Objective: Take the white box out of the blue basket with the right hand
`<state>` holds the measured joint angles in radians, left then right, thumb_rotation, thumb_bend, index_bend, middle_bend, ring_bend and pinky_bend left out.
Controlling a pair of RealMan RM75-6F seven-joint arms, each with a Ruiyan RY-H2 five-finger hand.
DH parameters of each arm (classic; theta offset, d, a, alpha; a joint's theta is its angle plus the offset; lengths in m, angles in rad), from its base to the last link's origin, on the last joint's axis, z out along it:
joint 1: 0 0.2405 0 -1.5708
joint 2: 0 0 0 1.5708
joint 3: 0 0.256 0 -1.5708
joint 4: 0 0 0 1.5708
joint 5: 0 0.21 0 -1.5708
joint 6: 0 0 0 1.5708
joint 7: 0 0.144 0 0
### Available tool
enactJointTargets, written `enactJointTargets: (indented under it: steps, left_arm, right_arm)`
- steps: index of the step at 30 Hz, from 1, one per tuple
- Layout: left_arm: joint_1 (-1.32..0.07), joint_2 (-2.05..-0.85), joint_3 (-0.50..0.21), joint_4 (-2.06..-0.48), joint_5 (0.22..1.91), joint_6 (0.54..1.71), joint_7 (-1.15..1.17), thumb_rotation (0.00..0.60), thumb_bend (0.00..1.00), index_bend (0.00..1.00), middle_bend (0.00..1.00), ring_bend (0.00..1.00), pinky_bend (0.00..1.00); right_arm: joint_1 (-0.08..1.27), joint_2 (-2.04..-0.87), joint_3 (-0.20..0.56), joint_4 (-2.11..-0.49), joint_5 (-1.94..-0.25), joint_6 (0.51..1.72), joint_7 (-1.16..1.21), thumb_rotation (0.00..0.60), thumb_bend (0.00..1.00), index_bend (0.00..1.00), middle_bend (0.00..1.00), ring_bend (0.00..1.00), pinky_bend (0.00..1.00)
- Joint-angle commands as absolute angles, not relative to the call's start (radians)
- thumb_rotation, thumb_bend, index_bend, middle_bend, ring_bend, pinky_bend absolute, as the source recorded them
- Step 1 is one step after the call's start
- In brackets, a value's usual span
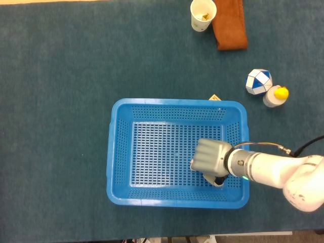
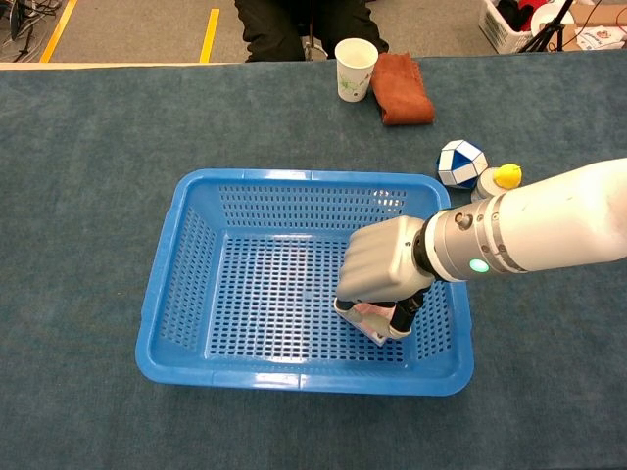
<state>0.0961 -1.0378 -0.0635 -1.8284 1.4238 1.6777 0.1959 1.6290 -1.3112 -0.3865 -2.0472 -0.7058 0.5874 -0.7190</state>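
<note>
The blue basket (image 2: 294, 177) stands mid-table, and its rim (image 1: 177, 103) also shows in the head view. A white box (image 2: 370, 319) with a pinkish face lies on the basket floor in the near right corner. My right hand (image 2: 384, 270) comes down on it from above, fingers curled over the box and the dark thumb on its right side, gripping it. In the head view the right hand (image 1: 210, 157) covers nearly all of the box. The box still touches the basket floor. My left hand is out of both views.
Behind the basket stand a paper cup (image 2: 355, 67) and a brown cloth (image 2: 402, 88). To the right lie a blue-and-white puzzle ball (image 2: 460, 162) and a small yellow-capped bottle (image 2: 502, 179). A small card corner (image 1: 214, 97) peeks from behind the basket's far rim.
</note>
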Motion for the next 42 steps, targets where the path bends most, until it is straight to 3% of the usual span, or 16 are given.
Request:
enactJointTargets:
  steps: [1,9,14,28,31,33,35,37,39,42]
  left_arm:
    - [0.097,-1.038,-0.064,-1.829,1.423,1.678,0.196,0.600,0.25,0.31,0.34,0.23,0.22]
    - [0.093,-1.043,-0.073,-1.832,1.405,1.672,0.210,0.600,0.25,0.31,0.34,0.23,0.22]
    - [0.091,-1.043,-0.076,-1.832,1.400,1.670,0.212,0.600,0.25,0.31,0.34,0.23,0.22]
    - [0.092,-1.045,-0.080,-1.823,1.395,1.671,0.201,0.600,0.25,0.31,0.34,0.23,0.22]
    - [0.094,-1.045,-0.080,-1.820,1.396,1.675,0.199,0.600,0.25,0.31,0.34,0.23,0.22]
    - [0.094,-1.045,-0.080,-1.822,1.400,1.677,0.198,0.600,0.25,0.31,0.34,0.23,0.22]
    - [0.095,-1.044,-0.079,-1.823,1.404,1.679,0.197,0.600,0.25,0.31,0.34,0.23,0.22]
    - [0.095,-1.042,-0.077,-1.825,1.410,1.679,0.194,0.600,0.25,0.31,0.34,0.23,0.22]
    - [0.090,-1.042,-0.080,-1.827,1.408,1.672,0.193,0.600,0.25,0.31,0.34,0.23,0.22]
    - [0.089,-1.039,-0.080,-1.830,1.408,1.670,0.192,0.600,0.25,0.31,0.34,0.23,0.22]
  right_arm:
    - [1.641,-1.327,-0.398,-2.042,-0.689,0.602,-0.730,0.275,0.67,0.31,0.51,0.39,0.44]
    - [1.643,-1.369,-0.407,-2.031,-0.673,0.638,-0.734,0.250,0.67,0.30,0.42,0.31,0.44]
    - [1.621,-1.385,-0.387,-2.021,-0.694,0.675,-0.721,0.240,0.67,0.23,0.35,0.26,0.44]
    - [1.547,-1.401,-0.292,-1.992,-0.753,0.768,-0.692,0.233,0.64,0.19,0.30,0.22,0.44]
    - [1.528,-1.392,-0.292,-1.987,-0.786,0.782,-0.699,0.239,0.58,0.19,0.30,0.22,0.44]
    - [1.504,-1.397,-0.288,-1.977,-0.828,0.806,-0.704,0.326,0.43,0.19,0.31,0.22,0.44]
    - [1.482,-1.401,-0.291,-1.967,-0.871,0.821,-0.711,0.483,0.25,0.20,0.34,0.23,0.45]
    - [1.448,-1.412,-0.289,-1.950,-0.926,0.852,-0.716,0.567,0.13,0.24,0.35,0.24,0.48]
    - [1.428,-1.417,-0.293,-1.940,-0.950,0.856,-0.724,0.597,0.07,0.27,0.35,0.24,0.49]
    - [1.415,-1.414,-0.297,-1.935,-0.964,0.847,-0.747,0.600,0.05,0.27,0.35,0.24,0.49]
